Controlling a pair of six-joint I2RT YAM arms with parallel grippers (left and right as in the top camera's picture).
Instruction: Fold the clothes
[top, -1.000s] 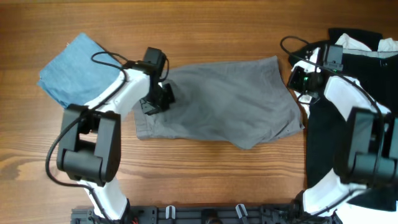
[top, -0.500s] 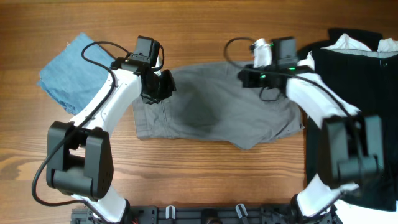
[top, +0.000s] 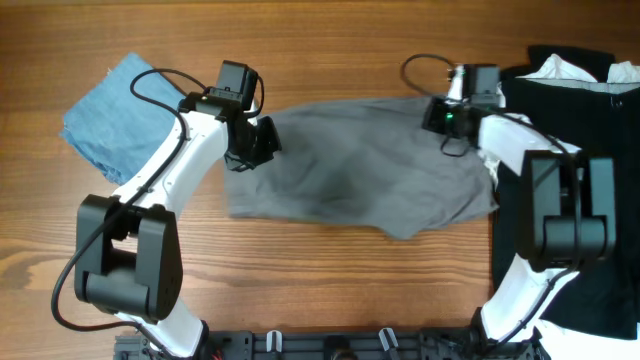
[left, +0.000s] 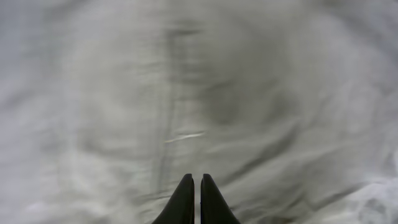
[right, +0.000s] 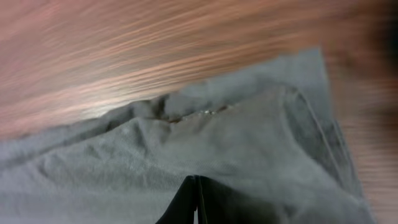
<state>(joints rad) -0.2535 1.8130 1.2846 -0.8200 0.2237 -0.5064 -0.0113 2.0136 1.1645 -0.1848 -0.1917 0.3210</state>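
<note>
The mid-grey shorts (top: 360, 165) lie spread flat across the middle of the table. My left gripper (top: 255, 148) rests over their left end, shut. In the left wrist view its fingertips (left: 197, 180) are together above smooth grey cloth (left: 205, 93), with nothing between them. My right gripper (top: 443, 118) is over the shorts' upper right corner, shut. In the right wrist view its tips (right: 198, 182) press on the grey fabric (right: 249, 143) near the hem and the bare wood (right: 155, 43). A light-blue piece (top: 110, 115) lies at the far left.
A large black garment (top: 620, 150) covers the right side of the table, partly under my right arm. A white piece (top: 565, 68) shows at its top edge. The wooden table (top: 330, 280) runs along the front. A black rail (top: 330, 345) borders the near edge.
My right gripper swung left over the top of the shorts, then back right to their upper right corner. The left gripper moved up slightly. The shorts' left edge shifted and lies smoother.
</note>
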